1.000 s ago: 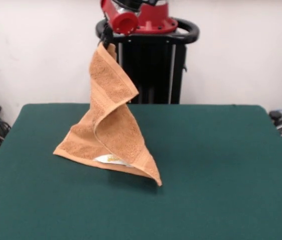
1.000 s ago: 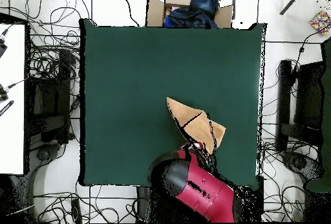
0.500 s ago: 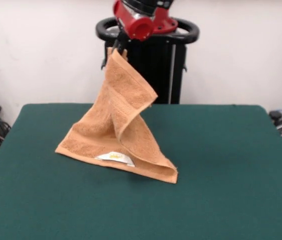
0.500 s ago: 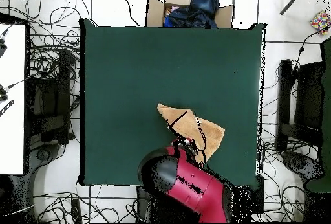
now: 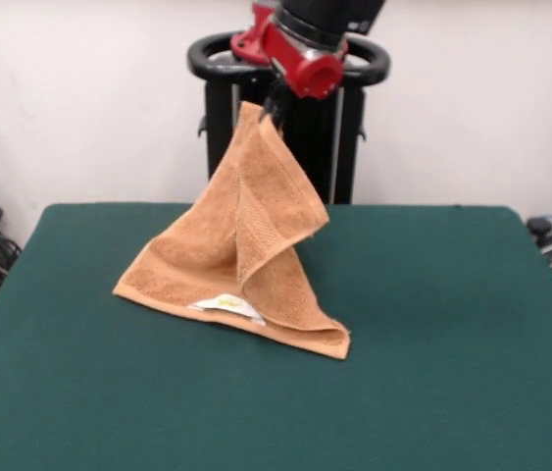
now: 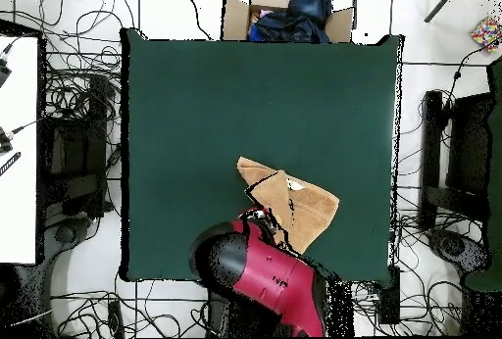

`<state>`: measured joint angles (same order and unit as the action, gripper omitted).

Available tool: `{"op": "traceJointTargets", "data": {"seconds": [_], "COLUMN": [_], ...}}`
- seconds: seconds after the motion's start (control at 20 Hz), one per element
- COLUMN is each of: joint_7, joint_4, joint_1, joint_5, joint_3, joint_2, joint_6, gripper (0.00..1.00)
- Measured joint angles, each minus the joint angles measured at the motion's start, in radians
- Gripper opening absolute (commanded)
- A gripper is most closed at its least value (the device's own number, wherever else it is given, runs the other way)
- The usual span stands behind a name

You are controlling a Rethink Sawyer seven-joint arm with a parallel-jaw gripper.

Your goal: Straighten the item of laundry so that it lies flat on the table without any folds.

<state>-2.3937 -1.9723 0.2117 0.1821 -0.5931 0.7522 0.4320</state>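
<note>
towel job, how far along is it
Done: the gripper has one corner of the orange hand towel pinched and lifted. In hand: the towel hangs in a twisted peak, its lower edge resting on the green table. Left: laying it flat without folds.

**Cloth on cloth, gloss above**

The towel (image 5: 246, 245) is orange-tan terry, looped and rough-looking, with a flatter woven band across the hanging part and a small smooth white tag (image 5: 225, 307) (paper or fabric, I cannot tell). The table (image 5: 432, 324) wears a matt dark green felt-like cloth. The arm (image 5: 300, 39) above looks like glossy red and black plastic.
</note>
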Motion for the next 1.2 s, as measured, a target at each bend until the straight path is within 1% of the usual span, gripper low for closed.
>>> {"op": "traceJointTargets", "data": {"seconds": [0.4, 0.5, 0.55, 0.7, 1.2], "joint_7": [0.0, 0.0, 0.0, 0.0, -0.011], "joint_4": [-0.026, -0.028, -0.031, -0.031, -0.032], "joint_1": [0.07, 0.087, 0.113, 0.134, 0.227], "joint_5": [0.033, 0.039, 0.05, 0.064, 0.149], "joint_3": [0.008, 0.008, 0.008, 0.008, 0.008], "joint_2": [-0.025, -0.027, -0.028, -0.028, -0.029], "joint_6": [0.0, 0.0, 0.002, 0.011, 0.083], "gripper": [0.0, 0.0, 0.0, 0.0, 0.0]}}
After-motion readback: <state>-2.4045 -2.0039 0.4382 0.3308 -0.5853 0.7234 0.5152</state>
